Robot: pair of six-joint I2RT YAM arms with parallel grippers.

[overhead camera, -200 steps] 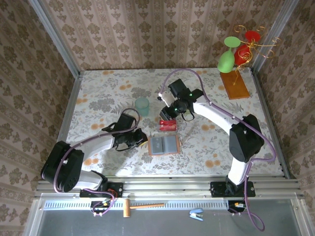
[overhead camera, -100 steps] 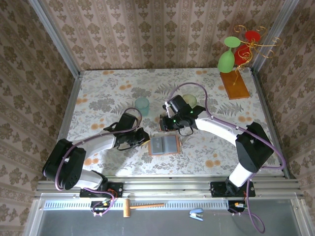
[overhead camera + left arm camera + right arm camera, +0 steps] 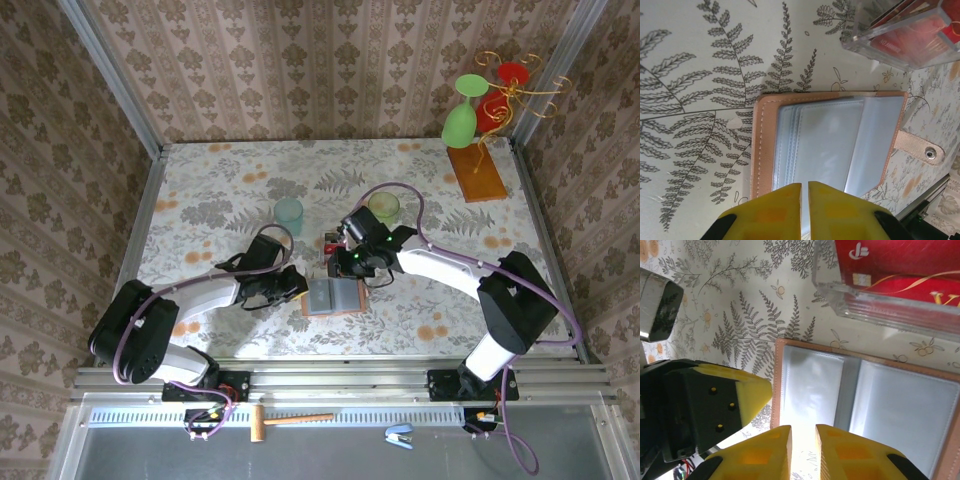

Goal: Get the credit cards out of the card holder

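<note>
The card holder (image 3: 333, 296) lies open and flat near the middle of the table (image 3: 215, 185), pockets up. The left gripper (image 3: 805, 187) sits at its left edge with jaws closed (only a hairline slit shows). The right gripper (image 3: 803, 430) hangs over the left pocket, jaws narrowly apart with nothing seen between them. Red cards (image 3: 900, 262) lie in a clear tray (image 3: 880, 307) just beyond the card holder.

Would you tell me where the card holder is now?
In the top view, the card holder lies open at the table's near middle, with the left pincer at its left edge and the clear tray of red cards just behind.
</note>
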